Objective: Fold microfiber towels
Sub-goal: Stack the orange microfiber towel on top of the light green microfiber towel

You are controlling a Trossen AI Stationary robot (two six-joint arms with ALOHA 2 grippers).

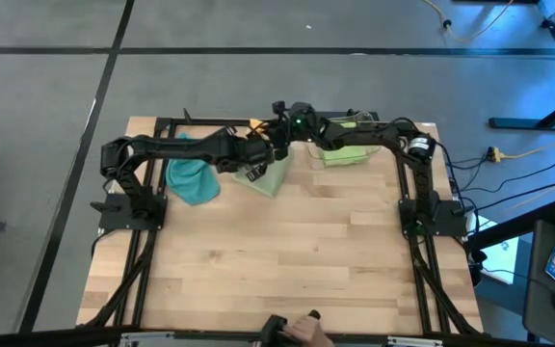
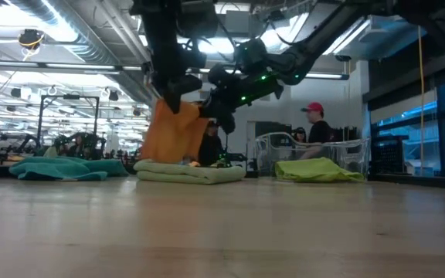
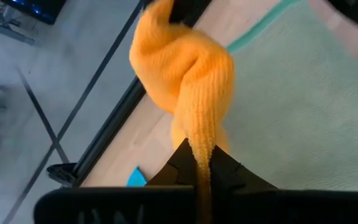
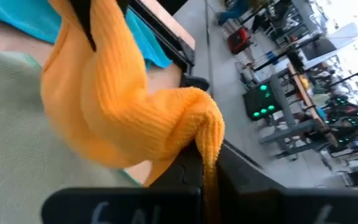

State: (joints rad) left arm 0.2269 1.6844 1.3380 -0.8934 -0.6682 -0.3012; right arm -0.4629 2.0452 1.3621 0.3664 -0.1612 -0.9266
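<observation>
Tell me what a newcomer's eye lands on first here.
The orange towel hangs above the table's far edge, pinched by both the left gripper and the right gripper. Under it lies the folded pale sage towel, with the teal towel and the lime towel to either side.

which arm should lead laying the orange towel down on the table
Neither clearly: left gripper and right gripper each pinch an edge of the orange towel, hanging above the sage towel. Both should lower together.

Two matte black jointed arms, black square base plates, loose black cables along links. Green indicator light glows on right arm's wrist housing (image 1: 298, 121). Flat dark angular finger pads (image 3: 185, 163).
</observation>
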